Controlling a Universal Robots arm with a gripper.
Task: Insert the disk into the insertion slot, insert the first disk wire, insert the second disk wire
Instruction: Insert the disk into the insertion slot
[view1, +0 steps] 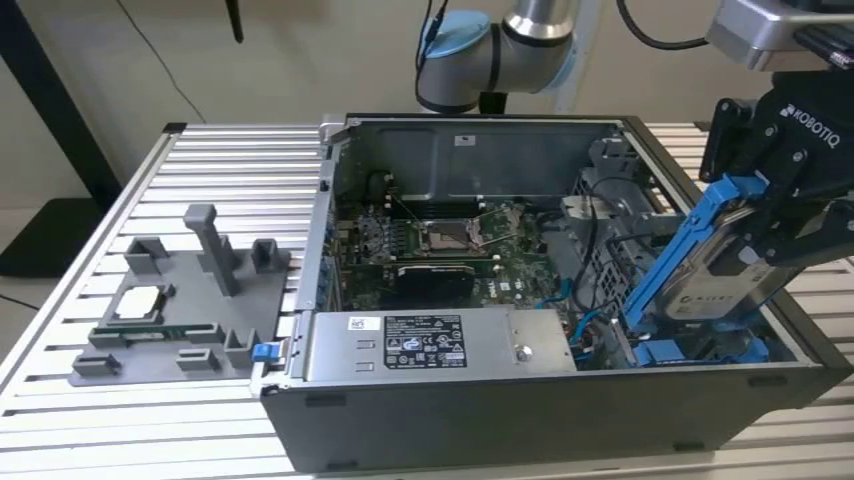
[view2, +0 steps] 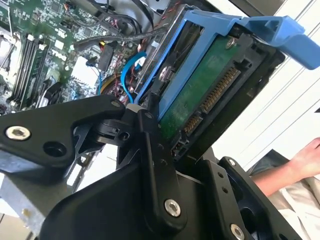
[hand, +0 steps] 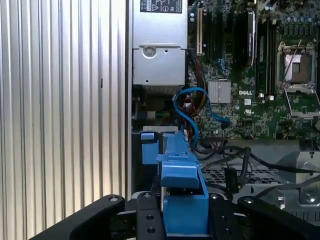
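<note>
jaws clamped on disk (view1: 727, 272) | tilted, lower edge seemingly at insertion slot (view1: 687, 352) | open room above

Blue-railed disk (view1: 727, 270), tilted steeply, lower end at blue-trimmed insertion slot (view1: 674, 352)

Case (view1: 534, 420) seen from high front, mid-range, in exterior view; disk (hand: 182, 200) and motherboard (hand: 260, 95) framed close in both wrist views.

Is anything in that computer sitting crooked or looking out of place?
Yes: the disk stands steeply tilted at the exterior view's right side of the case, clamped by the gripper. Its lower end is down by the insertion slot rather than lying flat in it. Nothing looks spilled or broken.
</note>
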